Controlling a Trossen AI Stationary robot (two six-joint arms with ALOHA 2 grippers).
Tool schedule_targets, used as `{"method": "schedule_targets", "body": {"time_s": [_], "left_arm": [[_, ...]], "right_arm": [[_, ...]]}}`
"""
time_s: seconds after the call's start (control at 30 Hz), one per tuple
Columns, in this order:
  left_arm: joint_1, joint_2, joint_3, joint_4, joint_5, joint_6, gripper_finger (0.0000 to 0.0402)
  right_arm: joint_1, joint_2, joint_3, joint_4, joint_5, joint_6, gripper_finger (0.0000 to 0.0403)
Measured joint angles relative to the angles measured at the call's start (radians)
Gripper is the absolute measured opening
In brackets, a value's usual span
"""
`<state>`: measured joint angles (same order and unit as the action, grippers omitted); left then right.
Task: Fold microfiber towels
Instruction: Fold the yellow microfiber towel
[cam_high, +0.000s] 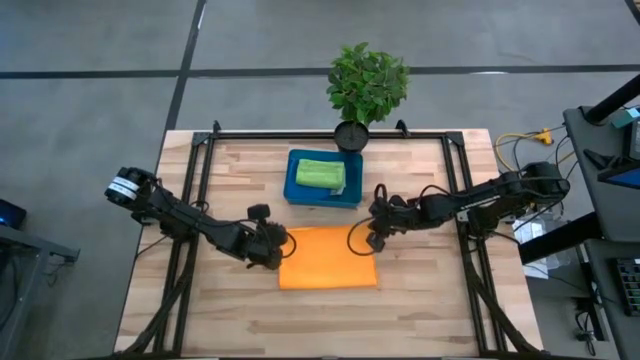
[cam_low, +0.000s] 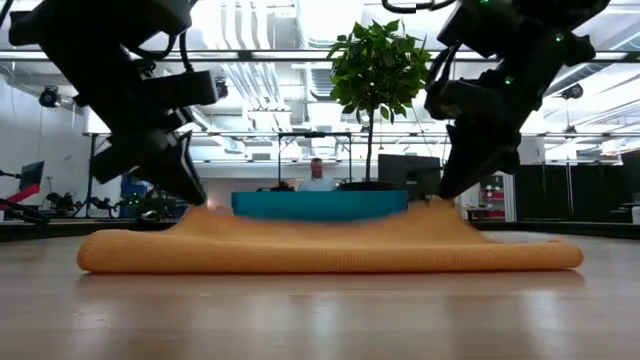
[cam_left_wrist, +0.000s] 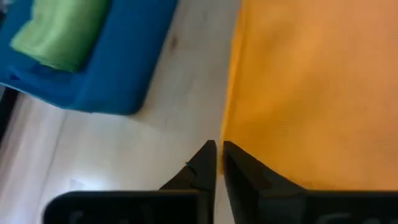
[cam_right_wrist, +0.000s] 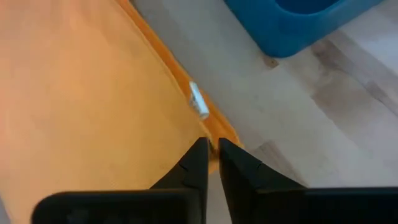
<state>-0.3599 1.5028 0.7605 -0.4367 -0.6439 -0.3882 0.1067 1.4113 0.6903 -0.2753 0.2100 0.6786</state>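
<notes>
Orange towel (cam_high: 328, 258) lies folded flat, centre of the high frame on the wooden table (cam_high: 420, 310), slightly below middle. Left gripper (cam_high: 283, 243) sits at the towel's upper-left corner; in the left wrist view its fingers (cam_left_wrist: 202, 167) are nearly together with only a thin slit between them, right at the orange edge, the corner pinched between them. Right gripper (cam_high: 362, 240) is at the towel's upper-right corner; fingers (cam_right_wrist: 198, 159) likewise almost shut, tips over the corner where a small white tag (cam_right_wrist: 198, 101) shows. Whether cloth is pinched there, cannot tell. In the low view both corners of the towel rise a little toward the grippers. Lime green towel (cam_high: 320, 175) rests folded inside the blue tray (cam_high: 295, 190), upper centre of the high frame. Potted plant (cam_high: 366, 85) stands just above the tray.
</notes>
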Motion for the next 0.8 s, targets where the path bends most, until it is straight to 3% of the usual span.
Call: {"method": "schedule_targets", "body": {"time_s": [0.17, 0.3, 0.4, 0.57, 0.63, 0.7, 0.8], "left_arm": [[0.007, -0.004, 0.000, 0.023, -0.068, -0.002, 0.0067], [0.012, -0.025, 0.000, 0.027, -0.035, -0.012, 0.0117], [0.019, -0.054, 0.005, 0.047, 0.118, -0.073, 0.0139], [0.010, -0.079, 0.001, 0.207, 0.575, 0.000, 0.0134], [-0.011, -0.079, 0.000, 0.295, 0.705, 0.041, 0.0124], [-0.041, -0.070, 0.001, 0.369, 0.739, 0.085, 0.0114], [-0.091, -0.054, 0.001, 0.400, 0.647, 0.141, 0.0106]], "right_arm": [[-0.016, -0.003, 0.000, -0.005, 0.024, 0.002, 0.0071], [-0.015, -0.025, 0.000, 0.003, 0.025, -0.039, 0.0107], [0.015, -0.053, 0.002, 0.029, -0.008, -0.061, 0.0126], [0.134, -0.076, 0.003, 0.103, -0.087, -0.078, 0.0141], [0.199, -0.070, 0.003, 0.133, -0.086, -0.078, 0.0143], [0.263, -0.059, 0.004, 0.148, -0.081, -0.080, 0.0143], [0.342, -0.020, 0.004, 0.186, -0.051, -0.079, 0.0143]]}}
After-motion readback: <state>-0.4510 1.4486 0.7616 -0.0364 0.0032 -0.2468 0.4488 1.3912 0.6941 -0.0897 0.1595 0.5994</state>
